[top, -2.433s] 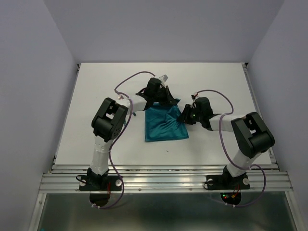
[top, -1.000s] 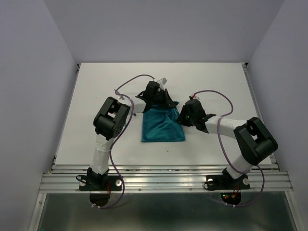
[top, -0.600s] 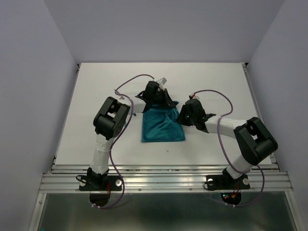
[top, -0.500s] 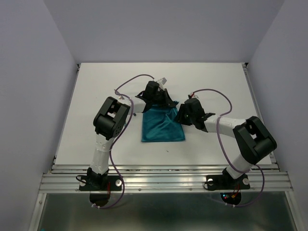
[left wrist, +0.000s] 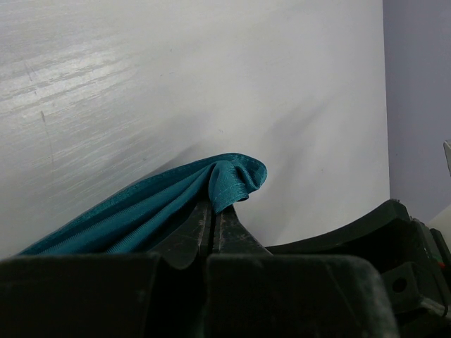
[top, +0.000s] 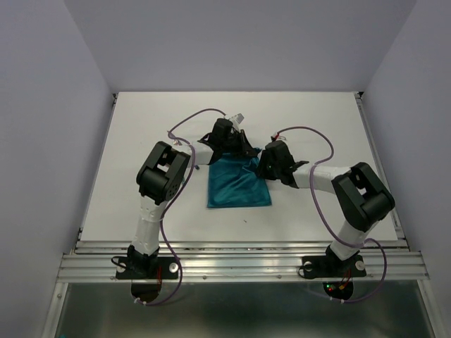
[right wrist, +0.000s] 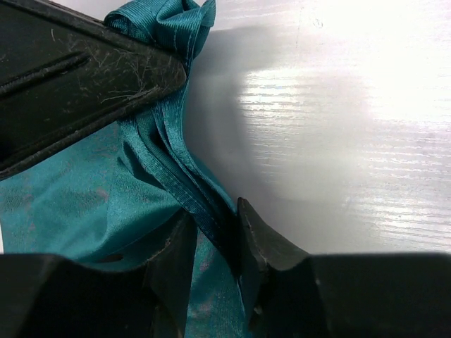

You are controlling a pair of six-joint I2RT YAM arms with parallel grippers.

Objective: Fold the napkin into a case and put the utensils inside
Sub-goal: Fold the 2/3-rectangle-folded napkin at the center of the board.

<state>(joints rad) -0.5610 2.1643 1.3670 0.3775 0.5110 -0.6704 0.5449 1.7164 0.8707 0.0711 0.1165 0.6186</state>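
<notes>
The teal-green napkin lies flat in the middle of the white table, and its far edge is lifted and bunched. My left gripper is shut on the far corner; in the left wrist view the cloth curls over the closed gripper. My right gripper is at the far right corner, close beside the left one. In the right wrist view the pleated hem runs between the two fingers of my right gripper, which are closing on it. The utensils are partly in view beside my left arm.
The left gripper's black body fills the upper left of the right wrist view, almost touching my right fingers. Purple cables loop above both arms. Grey walls enclose the table on three sides.
The napkin has shifted a little left and kept about the same width. My right gripper has moved left and away, closing in on the left gripper. The left gripper has stayed almost still.
</notes>
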